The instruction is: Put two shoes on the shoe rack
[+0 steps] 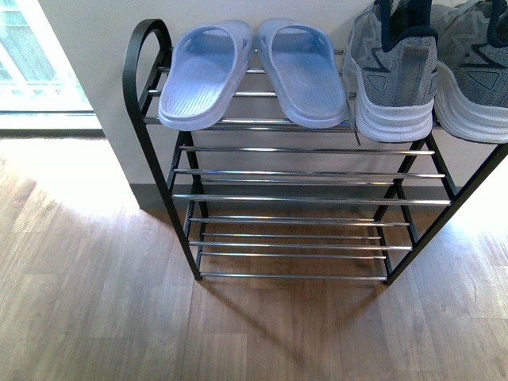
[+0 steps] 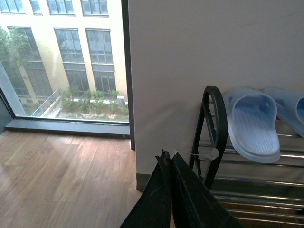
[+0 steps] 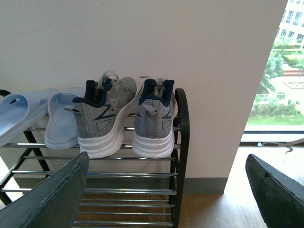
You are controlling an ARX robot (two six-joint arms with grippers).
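Observation:
Two grey knit sneakers (image 1: pixel 394 75) (image 1: pixel 476 71) with white soles stand side by side on the top shelf of the shoe rack (image 1: pixel 302 198), heels toward me; the right wrist view shows them too (image 3: pixel 102 121) (image 3: pixel 154 121). Beside them on the same shelf lie two light-blue slides (image 1: pixel 208 75) (image 1: pixel 302 71). Neither arm shows in the front view. My left gripper (image 2: pixel 169 156) is shut on nothing, back from the rack's end loop (image 2: pixel 216 123). My right gripper (image 3: pixel 166 190) stands wide open and empty, drawn back from the sneakers.
The rack (image 3: pixel 128 190) stands against a white wall (image 1: pixel 95 95) on a wood floor (image 1: pixel 95 317). Its lower chrome shelves (image 1: pixel 294 246) hold nothing. Full-height windows (image 2: pixel 61 61) (image 3: pixel 280 85) flank the wall on both sides.

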